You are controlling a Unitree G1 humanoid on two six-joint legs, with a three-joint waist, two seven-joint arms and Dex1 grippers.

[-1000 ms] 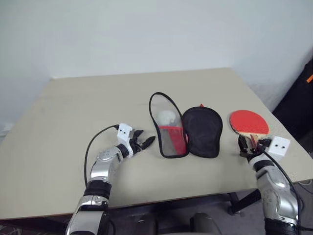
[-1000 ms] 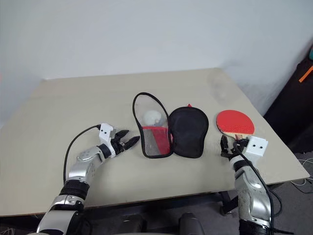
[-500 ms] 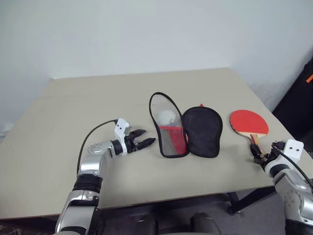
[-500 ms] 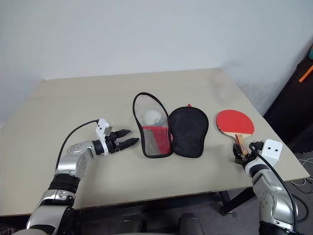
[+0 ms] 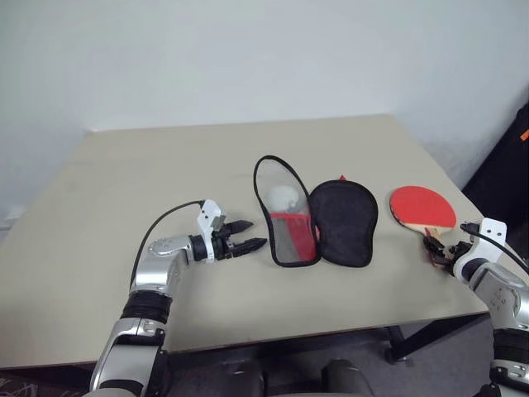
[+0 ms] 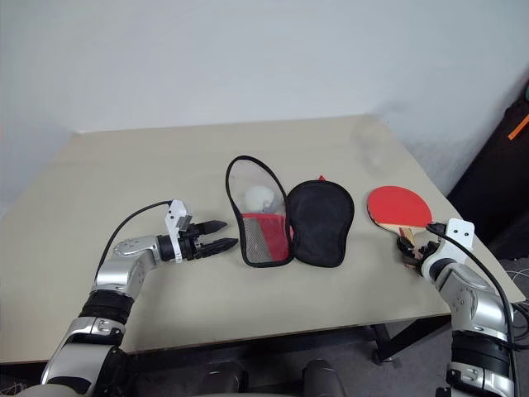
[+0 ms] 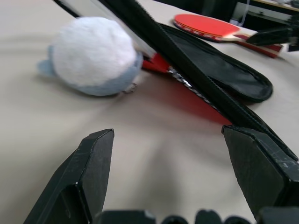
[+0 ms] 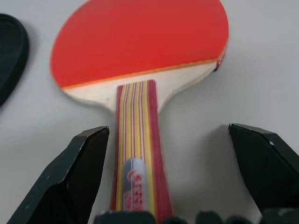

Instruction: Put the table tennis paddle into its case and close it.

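The table tennis paddle (image 5: 422, 207) lies flat near the table's right edge, red face up, its striped wooden handle (image 8: 138, 158) pointing toward me. My right gripper (image 5: 436, 251) is open at the end of the handle, one finger on each side, holding nothing. The case (image 5: 343, 222) lies unzipped and spread at mid-table, with its black-lined half on the right and its clear half (image 5: 281, 215) on the left. My left gripper (image 5: 254, 234) is open and empty, just left of the clear half and pointing at it.
A white fluffy ball (image 7: 93, 56) rests by the clear half of the case. The beige table (image 5: 149, 165) ends close behind the paddle's handle on the right. A dark object (image 5: 508, 165) stands on the floor beyond that edge.
My right arm has swung outward and the gripper now sits lower, at the end of the handle. The left wrist has turned to point across at the case.
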